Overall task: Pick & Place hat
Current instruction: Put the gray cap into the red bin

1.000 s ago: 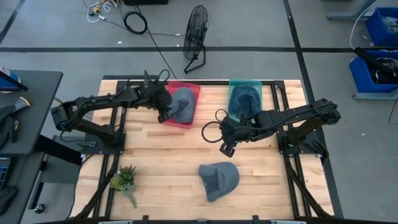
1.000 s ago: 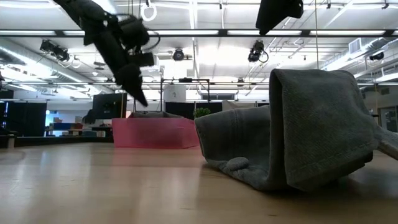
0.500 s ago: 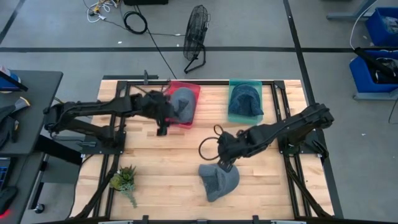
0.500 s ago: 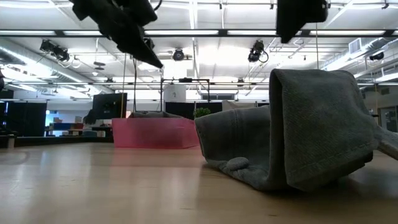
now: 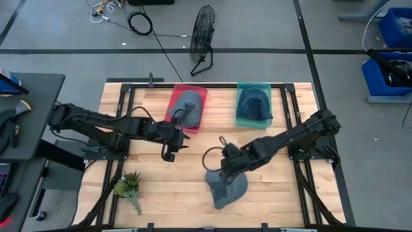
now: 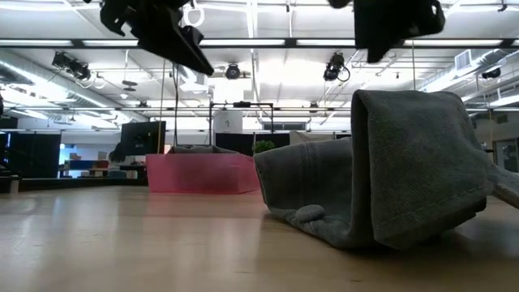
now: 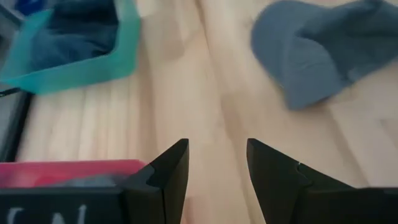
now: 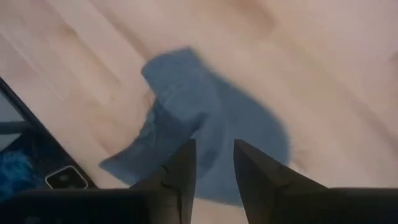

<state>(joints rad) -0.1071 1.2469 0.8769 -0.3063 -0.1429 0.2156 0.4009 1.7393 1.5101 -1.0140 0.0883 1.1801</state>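
A grey hat (image 5: 227,187) lies loose on the wooden table near its near edge; it fills the right of the low view (image 6: 389,174). My right gripper (image 5: 219,171) hangs open above the hat's left part. The right wrist view shows my right gripper (image 8: 213,152) over the hat (image 8: 211,121). My left gripper (image 5: 170,153) is open in the air, just on the near side of the red bin (image 5: 187,109). In the left wrist view, the left gripper (image 7: 216,152) faces the hat (image 7: 323,50).
The red bin holds another grey hat (image 5: 189,103). A teal bin (image 5: 253,104) at the far side holds a dark teal hat. A small potted plant (image 5: 127,185) stands near the table's near-left corner. Bare wood lies between the bins and the loose hat.
My left gripper has drawn back from the red bin toward the near edge and now hangs over bare table. My right gripper has moved from beside the teal bin toward the near edge and slightly left, ending above the loose grey hat. The hat has stayed in place.
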